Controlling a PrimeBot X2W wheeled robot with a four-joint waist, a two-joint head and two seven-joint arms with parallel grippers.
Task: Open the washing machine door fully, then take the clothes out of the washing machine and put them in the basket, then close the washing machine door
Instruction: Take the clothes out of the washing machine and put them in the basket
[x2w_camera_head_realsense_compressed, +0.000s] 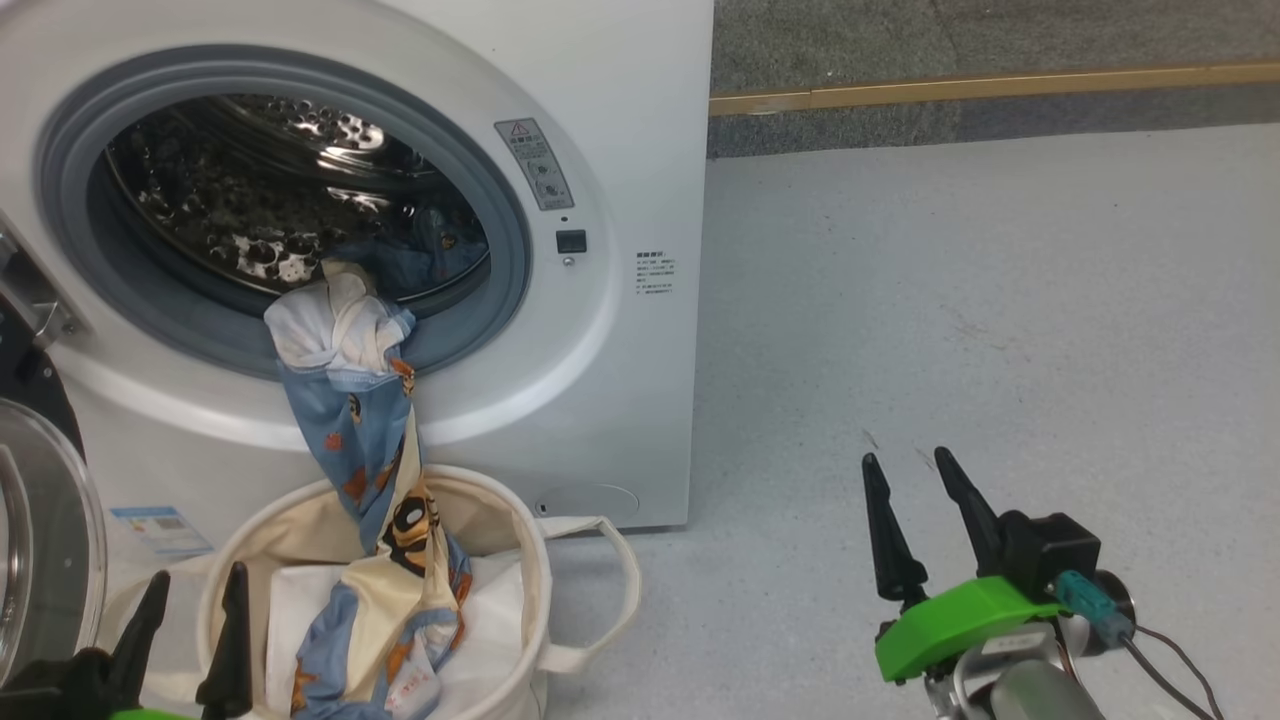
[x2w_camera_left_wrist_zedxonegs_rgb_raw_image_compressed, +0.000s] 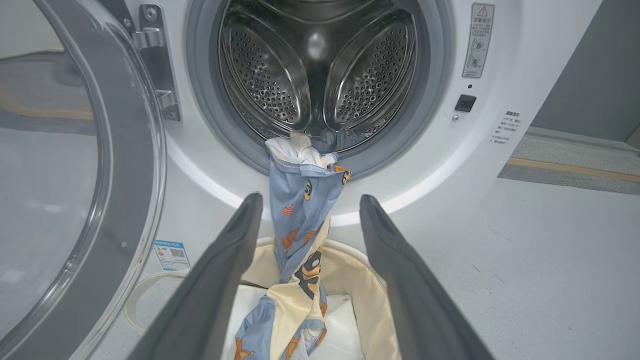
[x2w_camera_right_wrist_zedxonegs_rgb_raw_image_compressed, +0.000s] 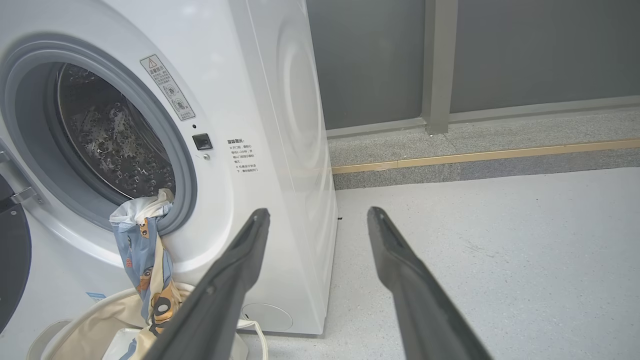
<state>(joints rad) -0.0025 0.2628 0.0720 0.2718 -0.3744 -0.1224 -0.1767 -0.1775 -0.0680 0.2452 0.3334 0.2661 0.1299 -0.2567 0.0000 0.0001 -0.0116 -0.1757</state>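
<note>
**Washing machine, basket and both hands, seen from the head and the two wrists.**

The washing machine stands on a pale floor. Its door is open on its hinge at the left, with the glass bowl facing the robot's left side.

The clothes are blue fabric with orange motifs plus a cream piece, and they hang as one strand. The upper end is bunched on the lower lip of the grey gasket. A fold of blue lies behind it at the bottom of the steel drum. The lower end rests inside the basket.

The basket sits directly below the opening, close to the machine's front panel. One loop handle juts to the right.

The left hand has its fingers spread wide and holds nothing. It is at the basket's near-left rim, between the door glass and the hanging strand, and is apart from the fabric.

The right hand also has its fingers wide and holds nothing. It is over bare floor beyond the machine's right edge, well apart from the basket.

On that side the floor runs open back to a brass strip.
</note>
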